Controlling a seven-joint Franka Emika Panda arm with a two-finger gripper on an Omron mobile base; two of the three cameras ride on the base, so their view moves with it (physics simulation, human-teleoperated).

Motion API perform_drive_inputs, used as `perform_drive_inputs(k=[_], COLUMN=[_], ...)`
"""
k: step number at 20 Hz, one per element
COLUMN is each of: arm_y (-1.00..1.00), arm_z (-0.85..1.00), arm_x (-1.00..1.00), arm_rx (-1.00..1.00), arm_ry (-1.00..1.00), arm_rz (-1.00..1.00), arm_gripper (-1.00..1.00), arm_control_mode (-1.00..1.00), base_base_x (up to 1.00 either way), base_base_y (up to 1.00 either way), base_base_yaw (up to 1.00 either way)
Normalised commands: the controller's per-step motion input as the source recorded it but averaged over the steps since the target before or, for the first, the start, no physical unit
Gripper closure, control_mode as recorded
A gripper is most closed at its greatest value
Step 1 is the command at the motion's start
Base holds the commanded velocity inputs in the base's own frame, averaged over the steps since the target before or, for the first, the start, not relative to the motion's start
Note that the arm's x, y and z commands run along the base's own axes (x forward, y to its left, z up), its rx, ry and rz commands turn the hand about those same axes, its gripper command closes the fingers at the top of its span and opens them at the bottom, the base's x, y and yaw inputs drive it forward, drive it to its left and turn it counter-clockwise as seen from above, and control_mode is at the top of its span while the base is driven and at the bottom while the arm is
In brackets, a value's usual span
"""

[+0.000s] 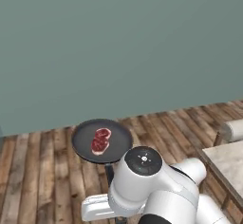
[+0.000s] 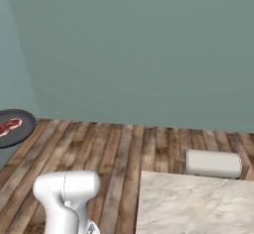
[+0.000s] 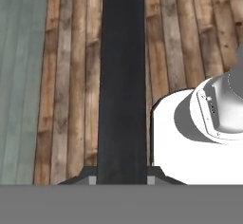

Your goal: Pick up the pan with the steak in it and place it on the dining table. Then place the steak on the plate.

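While clamped narrow on the pan's handle point(image 3: 122, 76), hand point(image 3: 122, 179) holds pan point(image 1: 102, 140) above wooden floor point(image 1: 42, 171), steak point(image 1: 100, 140) inside

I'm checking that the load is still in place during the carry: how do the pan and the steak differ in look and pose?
The pan is round, shallow and black; the steak is oblong, red and pale-marbled. The pan is far wider; the steak covers a small patch near its middle. The pan hangs above the wooden floor, its handle in the shut gripper, while the steak lies inside it. Both sit level.
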Motion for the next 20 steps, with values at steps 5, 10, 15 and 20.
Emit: perform_drive_inputs(k=[5, 10, 15, 20], arm_y=[0.0, 0.0, 0.0, 0.0], arm_z=[0.0, 0.0, 0.0, 0.0], arm_x=[0.0, 0.0, 0.0, 0.0], arm_rx=[0.0, 0.0, 0.0, 0.0], arm_ry=[0.0, 0.0, 0.0, 0.0], arm_rz=[0.0, 0.0, 0.0, 0.0], arm_gripper=[1.0, 1.0, 1.0, 1.0], arm_control_mode=[1.0, 1.0, 1.0, 1.0], base_base_x=[1.0, 1.0, 1.0, 1.0], base_base_y=[0.14, 0.13, 0.11, 0.04], base_base_yaw=[-0.01, -0.02, -0.04, -0.06])
